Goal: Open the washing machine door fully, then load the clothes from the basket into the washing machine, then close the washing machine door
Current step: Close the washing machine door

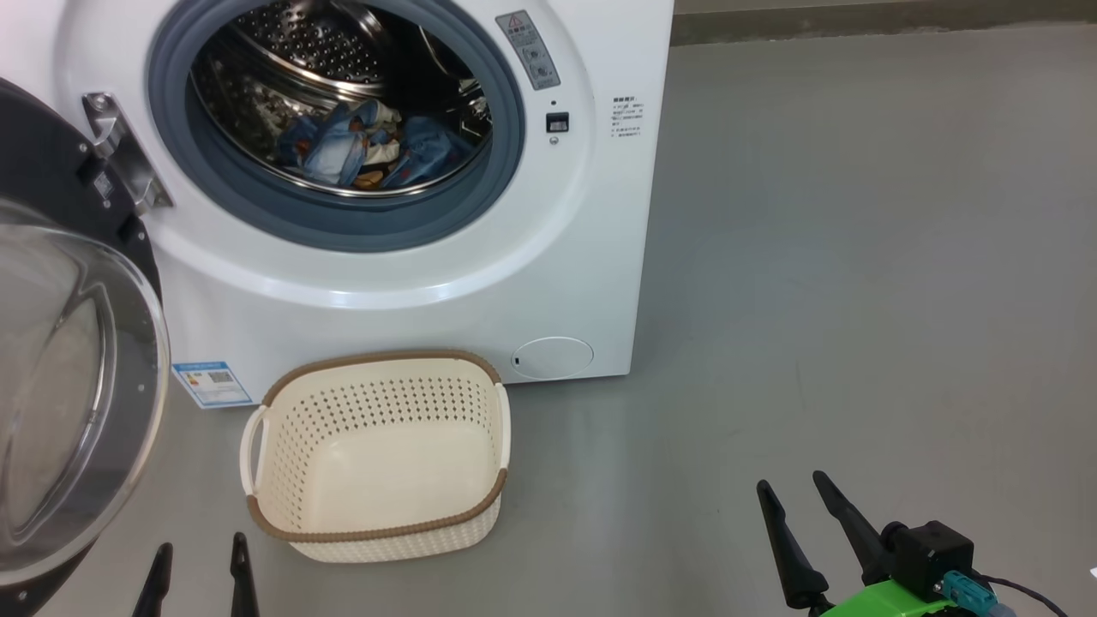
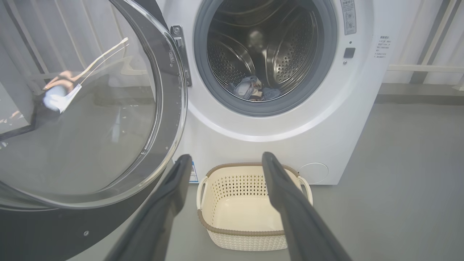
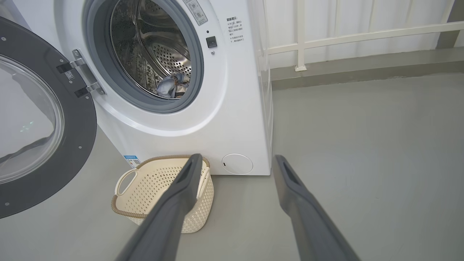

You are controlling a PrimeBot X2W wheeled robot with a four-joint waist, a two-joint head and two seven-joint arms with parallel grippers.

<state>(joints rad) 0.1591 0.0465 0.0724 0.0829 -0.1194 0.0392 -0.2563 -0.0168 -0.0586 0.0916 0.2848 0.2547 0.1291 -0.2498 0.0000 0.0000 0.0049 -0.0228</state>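
Observation:
The white washing machine [image 1: 403, 291] stands with its door [image 1: 60, 386] swung wide open to the left, glass bowl facing me. Light-blue clothes [image 1: 360, 146] lie inside the steel drum, also seen as clothes [image 2: 252, 88] and clothes [image 3: 170, 86]. The cream basket [image 1: 377, 454] sits on the floor before the machine with nothing in it. My left gripper [image 1: 201, 553] is open at the lower left, beside the door's rim, holding nothing. My right gripper [image 1: 793, 488] is open at the lower right, well right of the basket [image 3: 163, 192], holding nothing.
Grey floor [image 1: 857, 257] stretches to the right of the machine. A white railing [image 3: 344, 36] and a low ledge run behind it. The open door [image 2: 83, 108] takes up the room at the left. A round filter cap [image 1: 553, 357] sits low on the machine's front.

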